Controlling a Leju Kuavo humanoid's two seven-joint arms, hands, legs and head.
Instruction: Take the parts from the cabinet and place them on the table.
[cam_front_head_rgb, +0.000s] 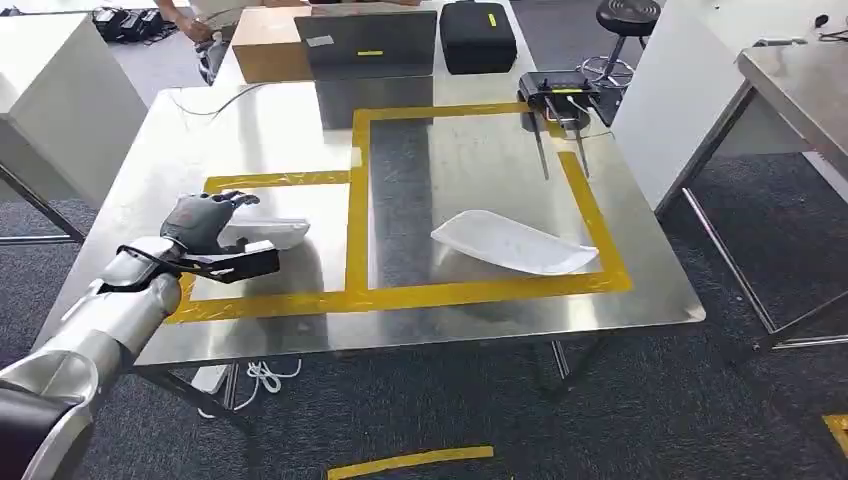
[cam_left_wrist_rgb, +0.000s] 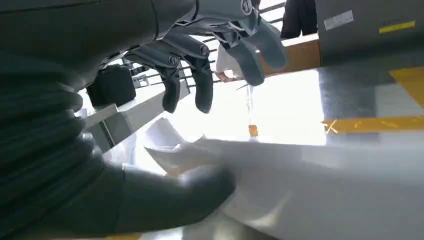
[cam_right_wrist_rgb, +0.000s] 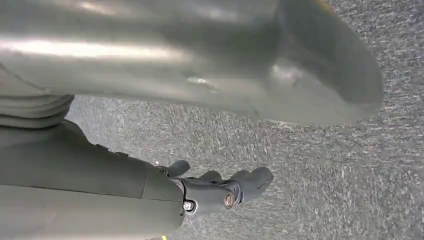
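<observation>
The left hand (cam_front_head_rgb: 205, 222) is out over the steel table (cam_front_head_rgb: 300, 125), inside the smaller yellow-taped box (cam_front_head_rgb: 275, 181) on the near left side. Its thumb is against a white part (cam_front_head_rgb: 268, 234) — a flat, pale piece that sticks out past the fingers towards the middle of the table. From the left wrist view the thick thumb (cam_left_wrist_rgb: 170, 197) lies against one face of that white part (cam_left_wrist_rgb: 280, 170) while the darker fingers (cam_left_wrist_rgb: 202, 82) hang apart above the other face, not pressed on it. Whether the part is resting on the steel or lifted just clear of it, I cannot tell; the hand and a black strap at the wrist cover its near end.

A second white part (cam_front_head_rgb: 512, 243), long and shallow, lies alone in the larger taped box (cam_front_head_rgb: 595, 215), near its front right corner and well apart from the hand.

The right hand (cam_right_wrist_rgb: 220, 190) hangs over grey carpet (cam_right_wrist_rgb: 350, 165), fingers loosely curled with nothing in them; a silver arm section blocks much of that view.

At the far edge of the table sit a cardboard box (cam_front_head_rgb: 270, 42), a dark grey case (cam_front_head_rgb: 370, 45), a black case (cam_front_head_rgb: 478, 35) and a black device (cam_front_head_rgb: 558, 95) with two thin rods. Beyond them a person's arm (cam_front_head_rgb: 185, 20) is cut off by the frame's top.
</observation>
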